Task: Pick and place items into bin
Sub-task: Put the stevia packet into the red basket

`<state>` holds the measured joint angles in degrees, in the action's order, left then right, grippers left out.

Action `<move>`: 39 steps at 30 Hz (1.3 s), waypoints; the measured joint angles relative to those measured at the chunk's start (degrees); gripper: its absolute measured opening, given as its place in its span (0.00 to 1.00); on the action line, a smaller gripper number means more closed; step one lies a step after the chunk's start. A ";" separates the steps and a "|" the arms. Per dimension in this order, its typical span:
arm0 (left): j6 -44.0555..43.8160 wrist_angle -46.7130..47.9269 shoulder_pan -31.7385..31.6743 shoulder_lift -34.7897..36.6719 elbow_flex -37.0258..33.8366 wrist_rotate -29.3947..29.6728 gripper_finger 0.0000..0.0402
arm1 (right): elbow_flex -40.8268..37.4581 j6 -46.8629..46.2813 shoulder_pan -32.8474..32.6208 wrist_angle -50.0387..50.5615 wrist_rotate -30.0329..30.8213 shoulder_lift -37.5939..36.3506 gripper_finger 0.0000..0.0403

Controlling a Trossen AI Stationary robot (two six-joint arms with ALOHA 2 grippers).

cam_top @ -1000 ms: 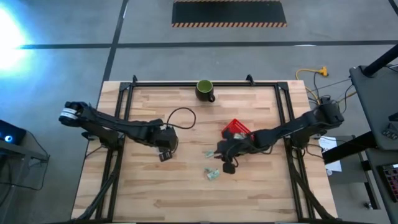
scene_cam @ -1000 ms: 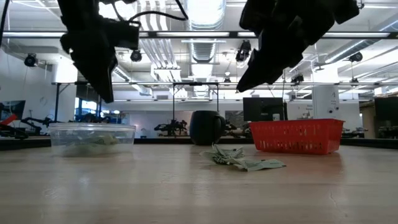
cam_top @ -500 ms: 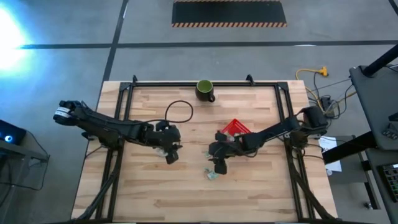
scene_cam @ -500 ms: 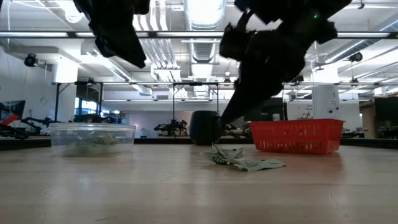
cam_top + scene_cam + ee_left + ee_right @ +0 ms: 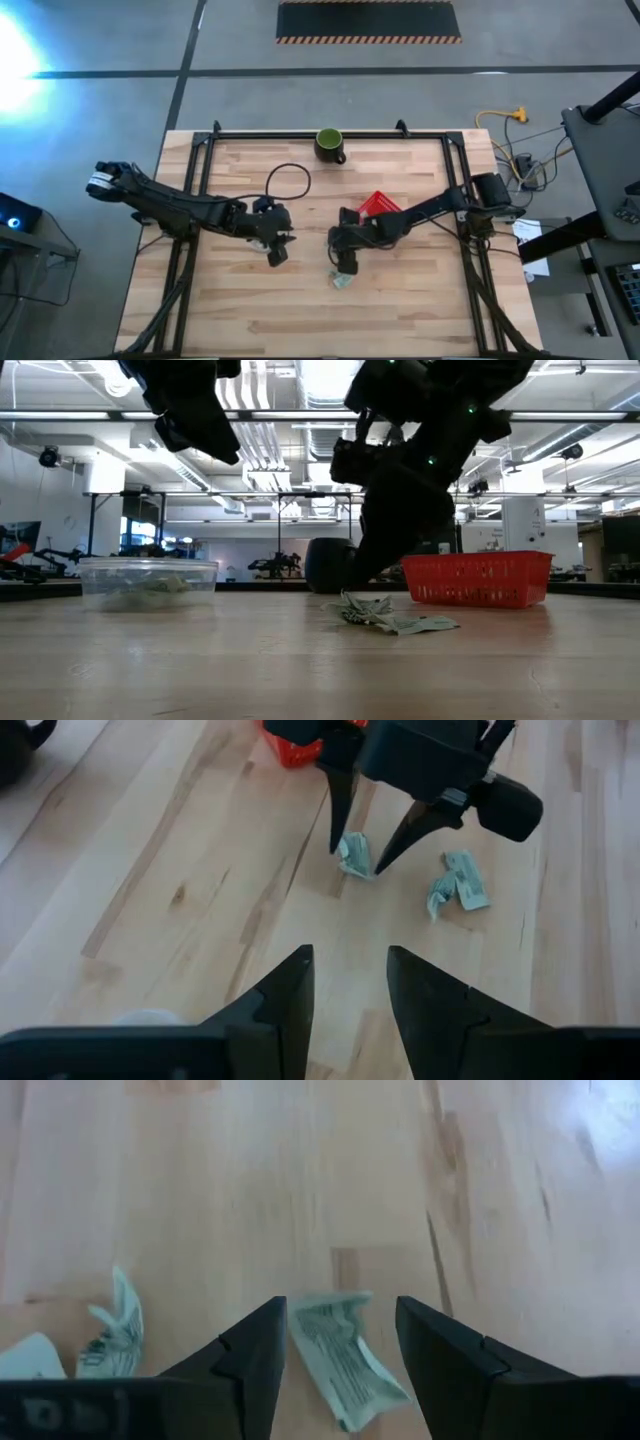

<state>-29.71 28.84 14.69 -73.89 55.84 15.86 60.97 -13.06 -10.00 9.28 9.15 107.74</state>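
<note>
Right wrist view: right pincer (image 5: 335, 1342) open astride flat packet (image 5: 341, 1352); risk, fingertips skidding over it on bench (image 5: 300, 1170), empty closure.

A robotics lab: exposed ceiling ducts (image 5: 320, 435), bright lights, other rigs behind.

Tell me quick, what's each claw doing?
Left claw: open, empty.
Right claw: open around a packet, not gripping yet.

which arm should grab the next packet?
Right. The right gripper is open and straddles a packet on the table. The left gripper, also open, hangs farther off with nothing between its fingers.
</note>
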 joint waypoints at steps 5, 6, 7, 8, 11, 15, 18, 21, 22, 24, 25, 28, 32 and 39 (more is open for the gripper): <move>0.00 -0.42 -0.01 0.00 -0.07 0.04 0.28 | 0.28 0.00 0.60 -0.13 -0.12 0.10 0.44; 0.00 -0.54 0.00 0.00 -0.07 0.04 0.28 | 0.19 0.02 0.60 -0.11 -0.17 0.12 0.44; 0.00 -0.55 -0.01 -0.02 -0.07 0.04 0.28 | 0.07 0.02 0.60 -0.01 -0.19 0.13 0.44; 0.00 -0.55 -0.01 -0.02 -0.07 0.04 0.28 | 0.04 0.02 0.58 -0.02 -0.26 0.13 0.44; 0.02 -0.78 -0.01 -0.02 -0.14 0.05 0.28 | 0.02 0.04 0.57 -0.06 -1.22 0.13 0.44; 0.04 -1.02 -0.01 -0.02 -0.18 0.28 0.28 | -0.07 0.02 0.57 -0.07 -1.68 0.13 0.43; 0.04 -1.14 -0.01 -0.02 -0.35 0.34 0.28 | -0.09 0.03 0.57 -0.22 -1.68 0.13 0.42; 0.04 -1.63 -0.01 -0.04 -0.64 0.48 0.28 | -0.26 0.24 0.60 -0.68 -1.68 0.13 0.42; 0.04 -1.58 -0.01 -0.04 -0.74 0.48 0.28 | -0.33 0.23 0.61 -0.68 -1.70 0.13 0.42; 0.04 -1.48 -0.01 -0.07 -0.86 0.48 0.28 | -0.37 0.22 0.76 -0.69 -1.70 0.13 0.42; 0.04 -1.44 -0.01 -0.07 -0.86 0.48 0.28 | -0.37 0.20 0.82 -0.73 -1.73 0.13 0.41; 0.05 -1.46 -0.01 -0.07 -0.86 0.48 0.28 | -0.37 0.20 1.10 -0.92 -1.73 0.13 0.41; 0.07 -1.45 -0.01 -0.07 -0.90 0.65 0.28 | -0.37 0.00 1.48 -1.39 -1.92 0.13 0.42; 0.11 -1.40 -0.06 -0.07 -0.97 0.89 0.28 | -0.43 -1.70 1.69 -3.13 -3.83 2.38 0.41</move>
<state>-29.61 27.44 14.63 -73.95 54.87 16.75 60.54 -14.76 -8.32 6.15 5.31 110.12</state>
